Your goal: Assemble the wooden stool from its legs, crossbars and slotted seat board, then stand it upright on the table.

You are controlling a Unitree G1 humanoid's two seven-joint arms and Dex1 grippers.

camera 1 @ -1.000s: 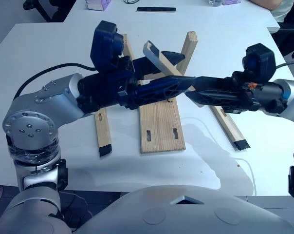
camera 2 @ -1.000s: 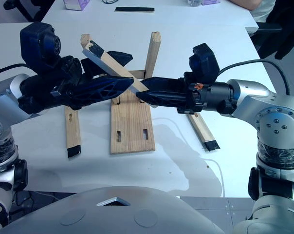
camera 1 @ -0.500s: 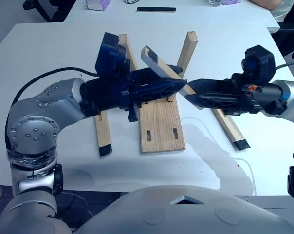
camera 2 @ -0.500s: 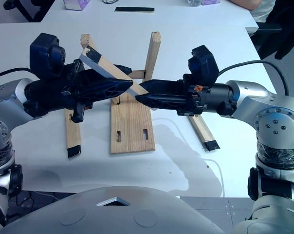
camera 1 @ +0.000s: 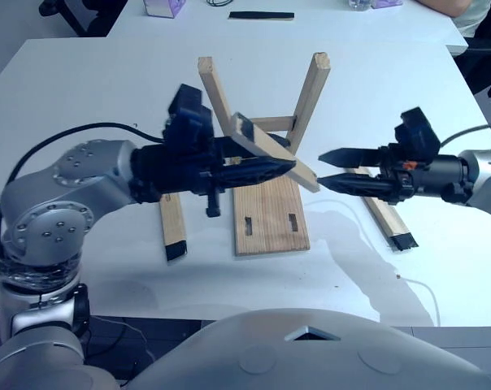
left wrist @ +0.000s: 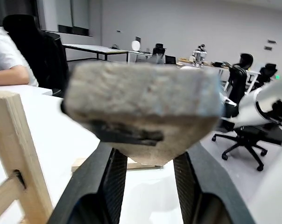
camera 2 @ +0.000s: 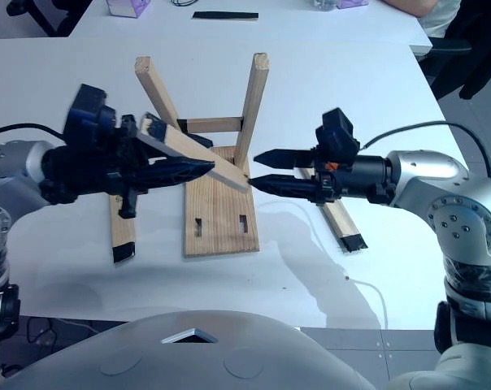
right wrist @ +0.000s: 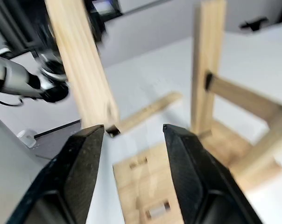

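The slotted seat board [camera 1: 266, 213] lies flat on the white table. Two legs [camera 1: 309, 91] stand tilted on its far end, joined by a crossbar [camera 1: 271, 123]. My left gripper [camera 1: 288, 166] is shut on a loose wooden crossbar [camera 1: 270, 149], held slanting above the board; its end [left wrist: 141, 107] looms between the fingers [left wrist: 106, 179]. My right gripper [camera 2: 258, 169] is open just off the crossbar's lower end, its fingers [right wrist: 82, 168] spread beside that crossbar [right wrist: 80, 65]. Two more legs lie on the table, one left [camera 1: 173, 226] and one right [camera 1: 388, 218] of the board.
A black strip [camera 1: 260, 15] and a purple box [camera 1: 162, 6] sit on the far table. A cable's thin shadow [camera 1: 416, 286] curls on the near right of the table [camera 1: 83, 89]. Bare tabletop lies to the left and at the front.
My right gripper has opened and drawn back to the right, off the crossbar's lower end. The left arm has swung lower and turned, bringing the held crossbar down and uncovering the two standing legs.
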